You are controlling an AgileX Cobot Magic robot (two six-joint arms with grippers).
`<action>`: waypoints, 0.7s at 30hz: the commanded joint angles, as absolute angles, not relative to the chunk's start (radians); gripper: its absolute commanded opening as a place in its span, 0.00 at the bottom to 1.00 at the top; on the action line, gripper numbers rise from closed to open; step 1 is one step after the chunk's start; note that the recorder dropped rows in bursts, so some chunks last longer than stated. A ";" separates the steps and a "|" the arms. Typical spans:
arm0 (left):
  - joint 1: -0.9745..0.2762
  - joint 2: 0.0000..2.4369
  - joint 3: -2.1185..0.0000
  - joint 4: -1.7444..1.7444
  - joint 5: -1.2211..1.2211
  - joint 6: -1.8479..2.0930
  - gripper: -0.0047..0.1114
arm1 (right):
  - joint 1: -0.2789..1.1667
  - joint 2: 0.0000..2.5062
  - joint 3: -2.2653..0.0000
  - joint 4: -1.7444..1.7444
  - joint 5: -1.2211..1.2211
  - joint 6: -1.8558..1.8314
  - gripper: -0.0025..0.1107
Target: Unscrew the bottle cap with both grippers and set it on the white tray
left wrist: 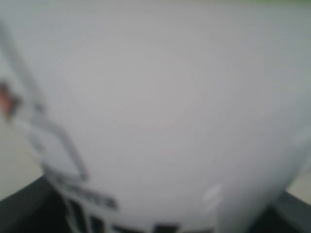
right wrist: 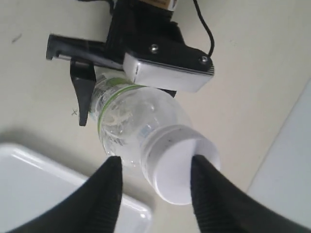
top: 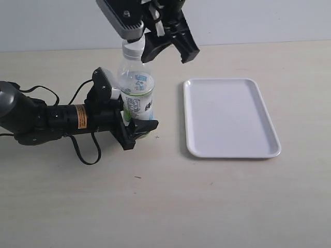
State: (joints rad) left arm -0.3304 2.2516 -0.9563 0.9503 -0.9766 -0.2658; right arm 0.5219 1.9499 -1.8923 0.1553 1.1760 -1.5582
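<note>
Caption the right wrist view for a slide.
Right tool open astride the white bottle cap while the left tool clamps the clear bottle beside the white tray.

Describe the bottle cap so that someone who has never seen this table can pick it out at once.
In the exterior view, left of the white tray, a clear bottle with a green-and-white label stands upright. The bottle cap is the small round white piece on its neck. Unlike the flat tray, it sits high up, beside the black right tool.
</note>
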 commanded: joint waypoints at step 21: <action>-0.332 2.229 -0.956 0.961 -0.947 -0.213 0.04 | 0.524 1.924 -1.892 0.180 1.109 -0.164 0.64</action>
